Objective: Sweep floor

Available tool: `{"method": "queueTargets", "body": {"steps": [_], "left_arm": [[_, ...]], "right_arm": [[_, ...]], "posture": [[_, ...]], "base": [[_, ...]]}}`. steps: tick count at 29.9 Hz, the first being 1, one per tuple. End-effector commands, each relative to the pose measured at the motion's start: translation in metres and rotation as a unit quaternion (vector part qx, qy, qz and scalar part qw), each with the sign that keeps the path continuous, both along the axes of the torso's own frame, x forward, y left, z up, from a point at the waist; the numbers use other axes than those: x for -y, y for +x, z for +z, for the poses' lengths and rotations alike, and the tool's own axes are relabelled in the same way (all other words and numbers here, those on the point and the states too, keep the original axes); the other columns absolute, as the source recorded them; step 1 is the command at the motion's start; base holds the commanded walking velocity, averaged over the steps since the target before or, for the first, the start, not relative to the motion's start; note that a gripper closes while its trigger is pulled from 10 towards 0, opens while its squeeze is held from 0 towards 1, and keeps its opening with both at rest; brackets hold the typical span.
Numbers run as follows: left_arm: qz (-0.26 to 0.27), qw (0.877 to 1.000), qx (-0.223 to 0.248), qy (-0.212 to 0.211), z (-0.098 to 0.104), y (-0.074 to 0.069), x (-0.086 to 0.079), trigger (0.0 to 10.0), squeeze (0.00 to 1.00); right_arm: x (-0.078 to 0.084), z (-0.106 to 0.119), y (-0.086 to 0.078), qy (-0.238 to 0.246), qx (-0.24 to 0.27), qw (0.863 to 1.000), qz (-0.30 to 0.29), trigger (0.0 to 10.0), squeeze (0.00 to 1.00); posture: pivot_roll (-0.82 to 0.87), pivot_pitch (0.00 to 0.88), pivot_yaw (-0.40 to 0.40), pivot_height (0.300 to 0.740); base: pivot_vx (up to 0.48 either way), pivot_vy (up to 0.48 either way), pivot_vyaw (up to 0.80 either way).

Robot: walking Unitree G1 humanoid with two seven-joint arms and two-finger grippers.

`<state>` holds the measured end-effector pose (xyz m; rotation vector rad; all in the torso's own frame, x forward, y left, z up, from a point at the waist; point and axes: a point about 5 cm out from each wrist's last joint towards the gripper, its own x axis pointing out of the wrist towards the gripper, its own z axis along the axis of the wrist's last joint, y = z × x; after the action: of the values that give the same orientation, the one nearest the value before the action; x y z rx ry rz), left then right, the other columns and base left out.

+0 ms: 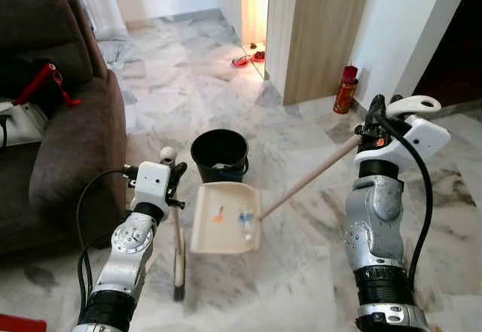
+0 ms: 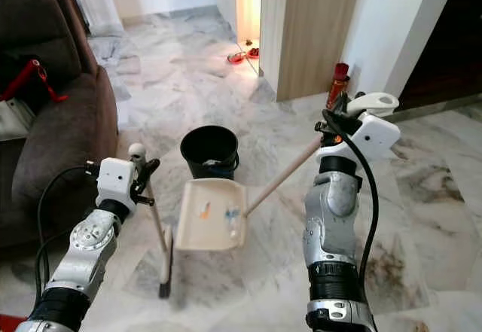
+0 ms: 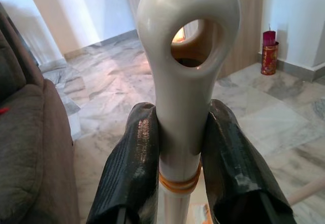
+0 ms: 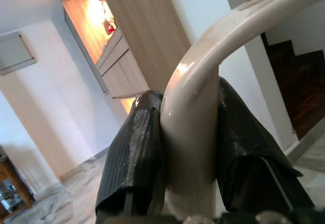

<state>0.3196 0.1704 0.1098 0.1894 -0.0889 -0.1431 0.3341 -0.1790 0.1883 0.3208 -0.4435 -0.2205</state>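
Your left pincer is pinching the broom just under the looped top of its handle, so the stick hangs almost upright below the pincer with its bristle end on the marble floor; holding it that high gives you a long sweeping lever. In the left wrist view both black fingers press against the cream handle.

Your right pincer is clamped on the curved grip of the dustpan, whose long stick slopes down and away from it toward the left pincer. The pan is tilted up, probably so the few scraps in it cannot slide out. The black bucket stands just beyond the pan, near enough for tipping. My guess is that emptying the pan into the bucket comes next; mind the tilt while you carry it over.
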Motion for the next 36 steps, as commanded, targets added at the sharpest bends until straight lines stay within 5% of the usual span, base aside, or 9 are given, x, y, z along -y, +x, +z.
{"method": "queueTargets", "body": {"steps": [1,36], "left_arm": [[0.0,1.0,0.027,0.01,0.012,0.003,-0.002,10.0,0.0],[0.004,1.0,0.027,0.015,0.012,0.006,-0.002,10.0,0.0]], "right_arm": [[-0.004,0.028,0.0,0.008,0.058,0.998,0.007,10.0,0.0],[-0.014,0.045,0.0,0.007,0.085,0.996,0.039,10.0,0.0]], "posture": [[-0.02,0.0,0.043,0.74],[-0.02,0.0,0.038,0.74]], "base": [[0.345,0.0,0.0],[0.378,0.0,0.14]]}}
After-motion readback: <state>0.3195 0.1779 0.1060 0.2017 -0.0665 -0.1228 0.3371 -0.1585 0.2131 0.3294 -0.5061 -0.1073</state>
